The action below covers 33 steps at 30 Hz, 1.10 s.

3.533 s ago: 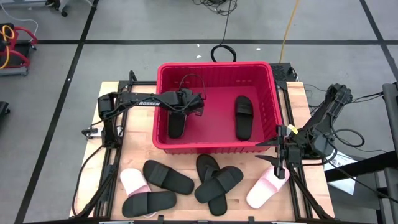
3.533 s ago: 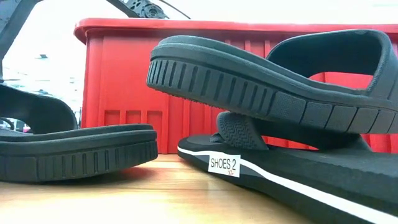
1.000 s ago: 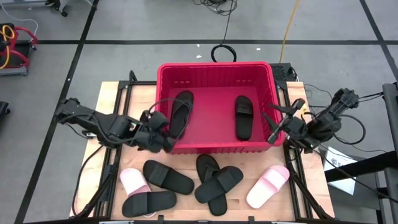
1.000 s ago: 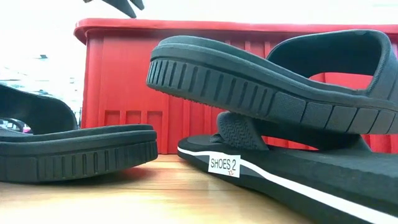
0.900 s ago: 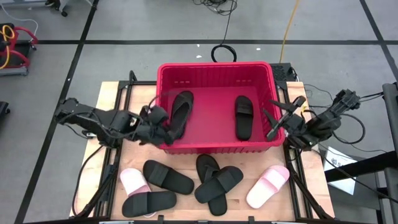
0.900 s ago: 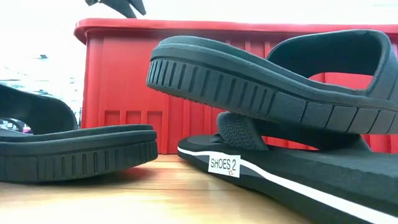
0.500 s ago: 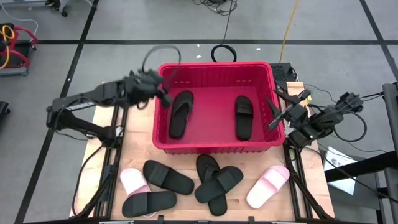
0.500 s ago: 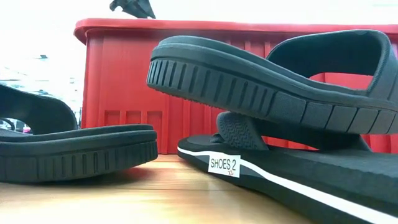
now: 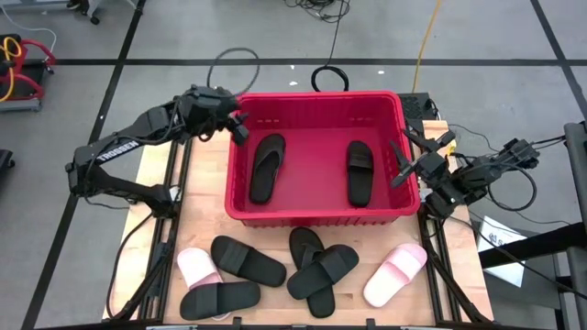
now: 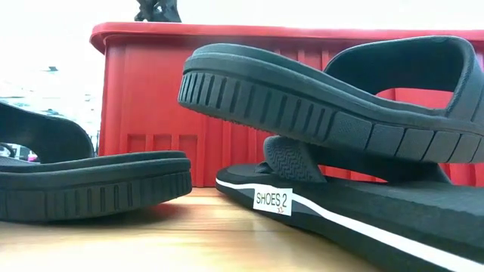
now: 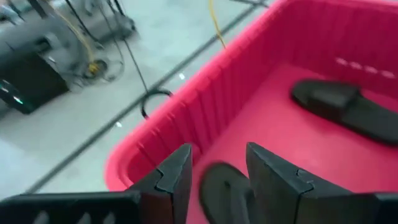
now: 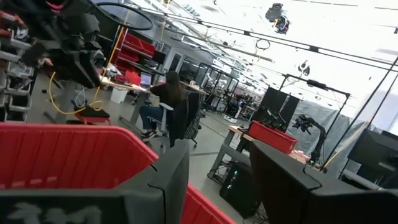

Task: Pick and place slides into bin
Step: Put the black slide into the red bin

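Meanwhile both empty pincers, left (image 9: pixel 240 127) and right (image 9: pixel 401 158), gape at the bin (image 9: pixel 316 216) rim, six slides (image 9: pixel 321 269) crowding the table (image 9: pixel 206 220) before it.

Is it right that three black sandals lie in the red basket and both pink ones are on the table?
Not quite: the high view shows only two black sandals in the red basket, not three. The two pink sandals do lie on the table.

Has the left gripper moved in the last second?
Yes. The left gripper swung from the red lattice plastic bin's near-left corner to its far-left corner, empty and open.
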Available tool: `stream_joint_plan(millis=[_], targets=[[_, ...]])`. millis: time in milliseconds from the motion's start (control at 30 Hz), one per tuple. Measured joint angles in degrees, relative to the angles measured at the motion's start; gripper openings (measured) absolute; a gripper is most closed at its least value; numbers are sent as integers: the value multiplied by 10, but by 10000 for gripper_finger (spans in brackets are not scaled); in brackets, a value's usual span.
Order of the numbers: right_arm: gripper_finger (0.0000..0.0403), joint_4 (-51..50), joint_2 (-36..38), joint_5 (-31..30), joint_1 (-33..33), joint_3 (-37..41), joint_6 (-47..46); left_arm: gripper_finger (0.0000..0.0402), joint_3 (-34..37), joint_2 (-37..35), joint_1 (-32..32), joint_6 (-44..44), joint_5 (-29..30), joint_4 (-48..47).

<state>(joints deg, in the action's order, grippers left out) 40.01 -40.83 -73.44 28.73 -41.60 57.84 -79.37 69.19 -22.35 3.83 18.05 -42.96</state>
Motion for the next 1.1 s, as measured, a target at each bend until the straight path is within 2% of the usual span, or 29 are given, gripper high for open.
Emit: stream_joint_plan(millis=[233, 433, 667, 867, 1100], targets=[[160, -29, -2, 0, 33, 0, -1, 149, 0, 0, 143, 134, 45, -86], [160, -37, -3, 0, 80, 0, -1, 149, 0, 0, 304, 301, 91, -158], [160, -38, -3, 0, 114, 0, -1, 149, 0, 36, 451, 511, 102, -225], [160, -38, -3, 0, 134, 0, -17, 149, 0, 85, 527, 609, 40, -248], [160, -38, -4, 0, 140, 0, -19, 149, 0, 127, 585, 705, -67, -288]])
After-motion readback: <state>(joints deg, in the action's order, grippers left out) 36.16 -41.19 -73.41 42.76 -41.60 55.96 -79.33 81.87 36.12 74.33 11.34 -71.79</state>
